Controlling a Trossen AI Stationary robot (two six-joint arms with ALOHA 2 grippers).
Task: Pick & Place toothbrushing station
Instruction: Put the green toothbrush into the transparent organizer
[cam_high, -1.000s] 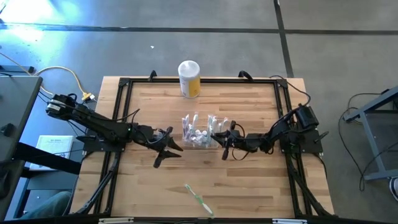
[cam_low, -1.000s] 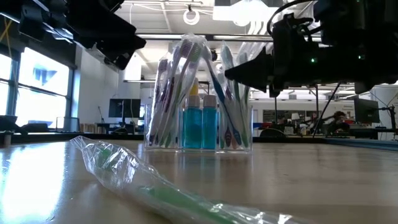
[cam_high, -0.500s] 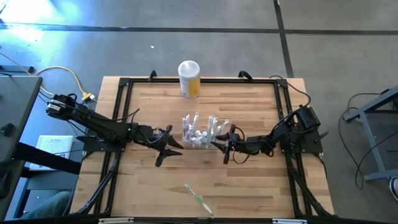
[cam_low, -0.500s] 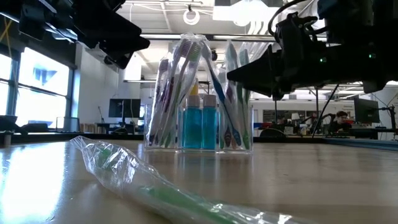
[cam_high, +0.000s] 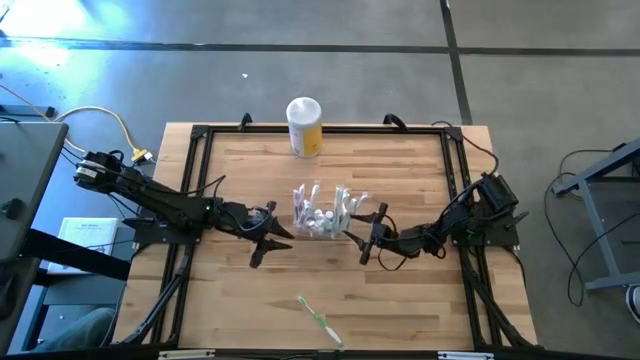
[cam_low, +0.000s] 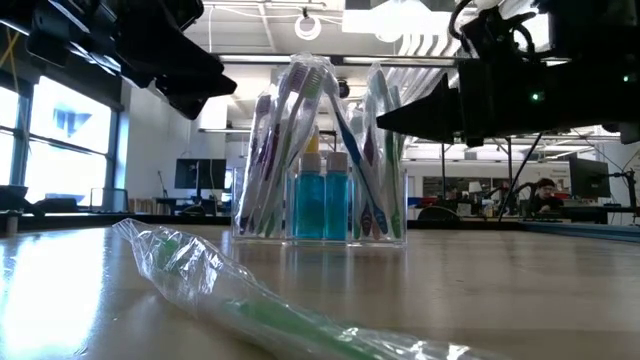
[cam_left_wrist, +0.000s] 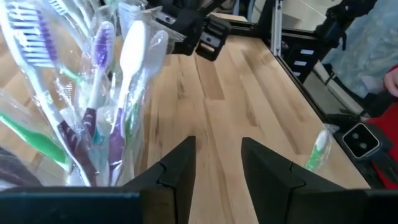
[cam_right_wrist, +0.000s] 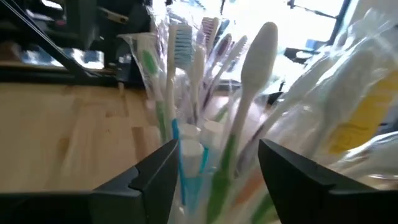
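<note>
Clear toothbrushing station (cam_high: 322, 212) beside right gripper (cam_high: 366, 236)

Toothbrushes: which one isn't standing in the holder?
The wrapped green toothbrush lying flat near the table's front edge, apart from both arms. The others stand upright in the clear toothbrushing station at mid-table.

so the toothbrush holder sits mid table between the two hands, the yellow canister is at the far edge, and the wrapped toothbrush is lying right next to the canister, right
Not quite. The wrapped toothbrush lies near the table's front edge, far from the yellow canister, as the high view shows. The rest holds: the toothbrush holder sits mid table between the left hand and the right hand, and the canister is at the far edge.
</note>
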